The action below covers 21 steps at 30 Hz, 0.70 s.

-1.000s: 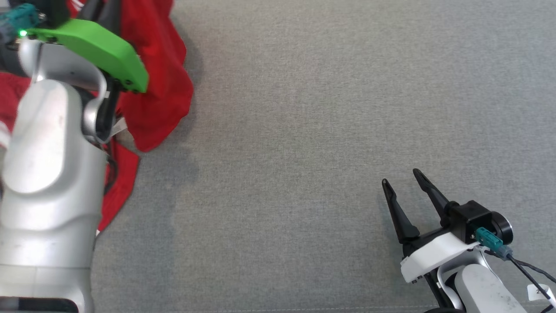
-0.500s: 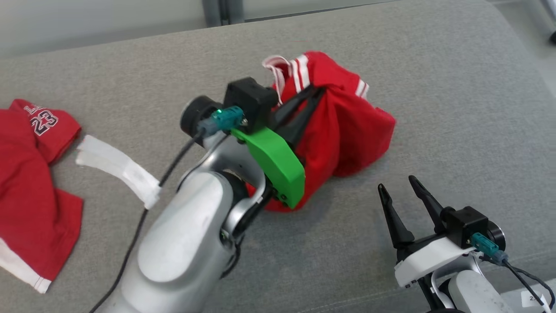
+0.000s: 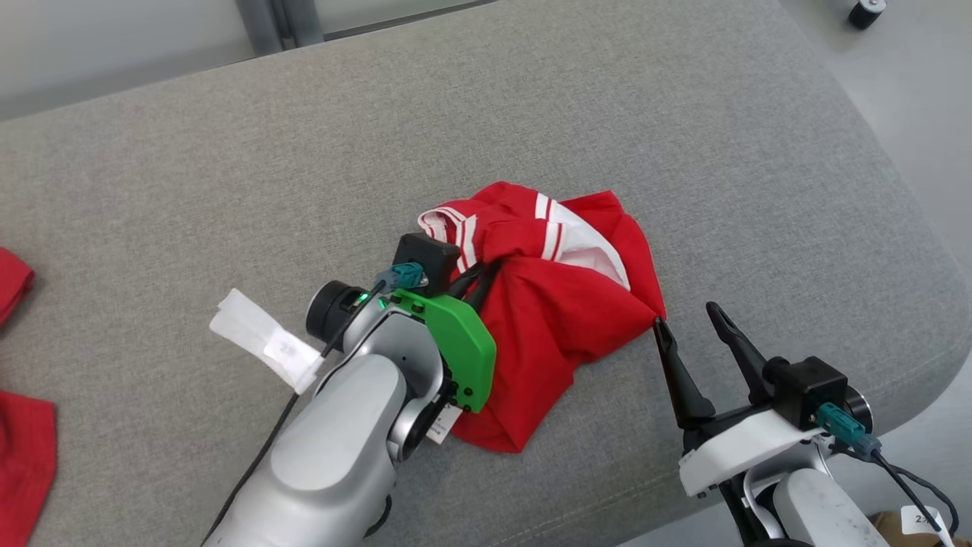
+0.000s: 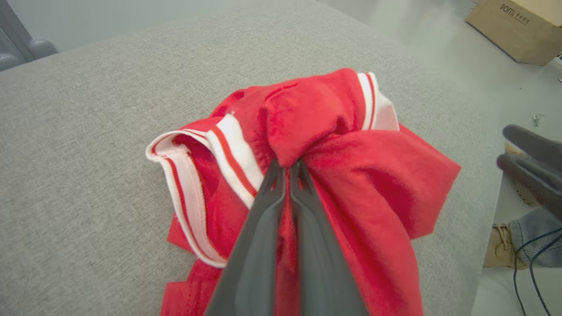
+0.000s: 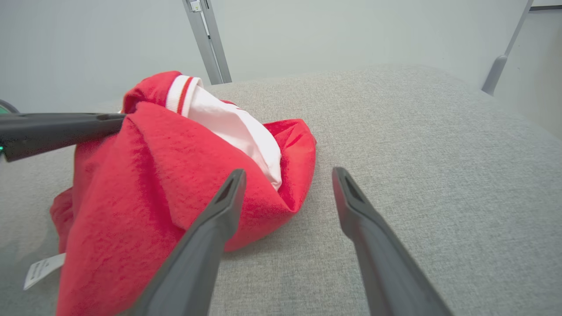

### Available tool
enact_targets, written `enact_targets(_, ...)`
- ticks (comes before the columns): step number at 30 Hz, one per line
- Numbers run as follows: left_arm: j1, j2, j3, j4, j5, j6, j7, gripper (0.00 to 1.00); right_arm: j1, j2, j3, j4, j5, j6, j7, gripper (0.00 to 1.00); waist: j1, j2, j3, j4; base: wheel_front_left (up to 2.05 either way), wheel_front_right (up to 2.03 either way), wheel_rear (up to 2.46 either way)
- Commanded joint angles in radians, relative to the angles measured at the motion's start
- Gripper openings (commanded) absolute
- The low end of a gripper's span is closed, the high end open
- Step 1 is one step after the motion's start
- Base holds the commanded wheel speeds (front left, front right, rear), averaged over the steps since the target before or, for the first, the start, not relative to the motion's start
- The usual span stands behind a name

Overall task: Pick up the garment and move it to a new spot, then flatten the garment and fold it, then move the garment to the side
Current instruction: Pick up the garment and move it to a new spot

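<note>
L claw (image 4: 287, 166) pinches garment (image 3: 585, 311) fold; R claw (image 3: 685, 315) gapes beside it. Lay it mid-surface (image 3: 228, 190), then you let go.

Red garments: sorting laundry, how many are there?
2: one garment bunched at centre, pinched by the left gripper; second garment at the head view's left edge, mostly cut off.

Head view looks down; both wrist views, low and close, share the garment (image 4: 351, 184).
</note>
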Motion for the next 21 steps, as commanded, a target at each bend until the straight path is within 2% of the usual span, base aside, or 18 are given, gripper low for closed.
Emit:
enact_targets(1, -0.013, 0.010, 0.011, 0.029, 0.000, 0.001, -0.020, 0.00, -0.007, 0.003, -0.003, 0.002, 0.002, 0.000, -0.001, 1.00, 0.0000, -0.0001, 0.007, -0.012, 0.00, 0.00, 0.00)
enact_targets(5, -0.032, 0.010, 0.040, 0.106, -0.023, -0.008, -0.082, 0.00, 0.001, -0.005, -0.013, -0.009, -0.011, 0.000, -0.001, 1.00, 0.0000, -0.0001, -0.005, 0.005, 0.00, 0.00, 0.00)
enact_targets(10, -0.044, 0.031, 0.082, 0.142, -0.039, 0.010, -0.138, 0.00, 0.013, -0.019, -0.028, -0.029, -0.020, 0.000, -0.001, 1.00, 0.0000, -0.0001, -0.032, 0.049, 0.00, 0.00, 0.00)
enact_targets(16, -0.025, 0.070, 0.103, 0.174, -0.052, 0.015, -0.151, 0.00, 0.021, -0.035, -0.033, -0.026, -0.027, 0.000, -0.001, 1.00, 0.0000, -0.0001, -0.065, 0.106, 0.00, 0.00, 0.00)
enact_targets(21, 0.003, 0.054, 0.107, 0.195, -0.089, 0.001, -0.140, 0.00, 0.027, -0.041, -0.026, -0.016, -0.027, 0.000, -0.001, 1.00, 0.0000, -0.0001, -0.088, 0.151, 0.00, 0.00, 0.00)
